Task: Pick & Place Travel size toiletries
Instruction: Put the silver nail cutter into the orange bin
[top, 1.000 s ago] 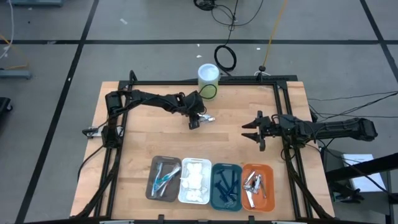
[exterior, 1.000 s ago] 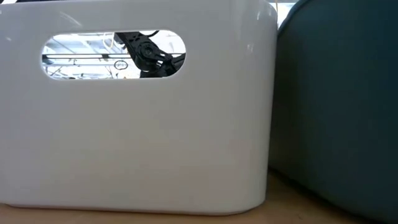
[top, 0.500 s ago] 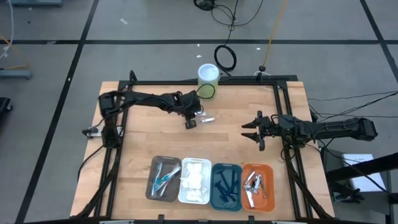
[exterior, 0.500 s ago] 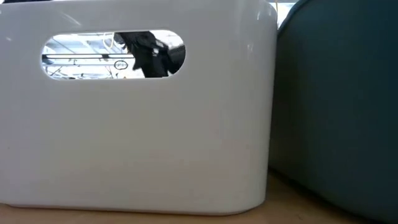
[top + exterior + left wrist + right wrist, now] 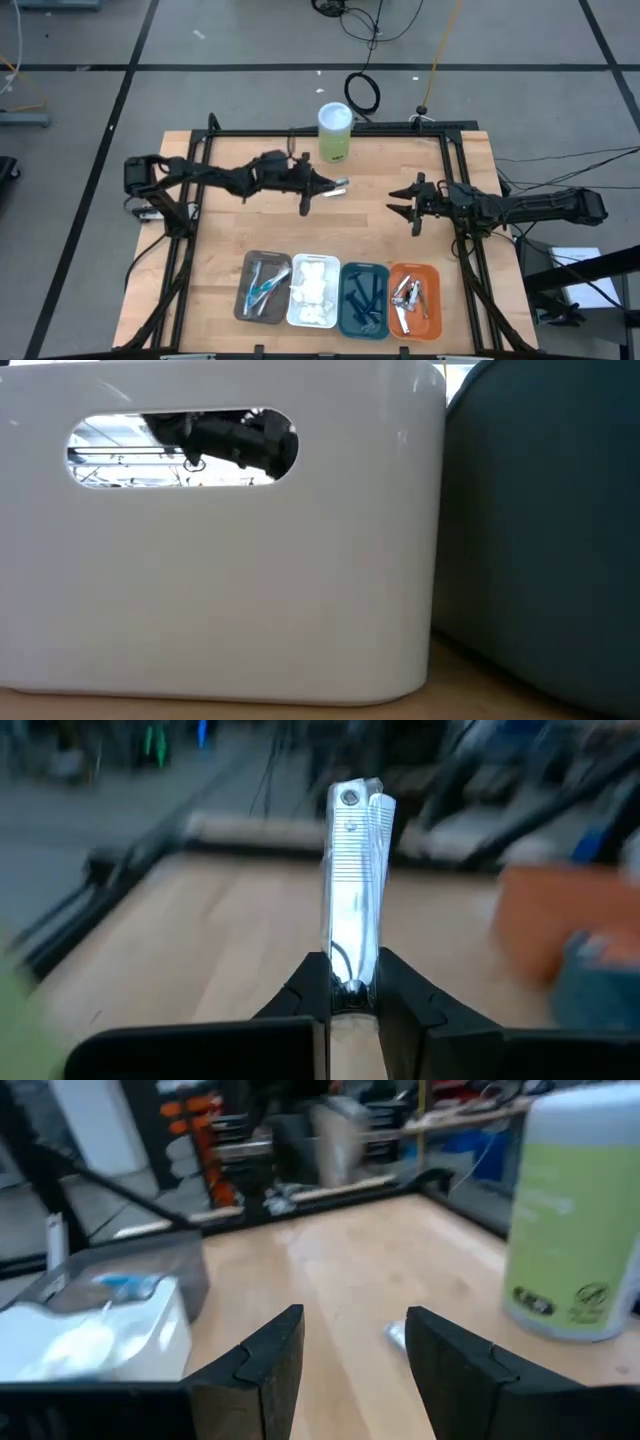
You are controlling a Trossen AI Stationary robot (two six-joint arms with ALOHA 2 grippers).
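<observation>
Near the table's front edge sit four trays (image 5: 340, 297); left claw (image 5: 352, 988) pinches one silver metal tool (image 5: 356, 890), right claw (image 5: 352, 1350) gapes empty

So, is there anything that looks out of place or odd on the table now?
Nothing stands out. The left gripper holds a silver nail clipper, the four trays sit in a row, and the canister stands upright.

Bare wood lies open across the table's (image 5: 220, 250) middle, between the left gripper (image 5: 322, 184), clamped on a silver metal tool (image 5: 338, 184), and the right gripper (image 5: 402, 212), its fingers apart. The green-and-white canister (image 5: 335, 132) blocks the far edge. Four trays in a row, brown (image 5: 264, 286), white (image 5: 313, 291), teal (image 5: 364, 298) and orange (image 5: 414, 300), crowd the near edge
</observation>
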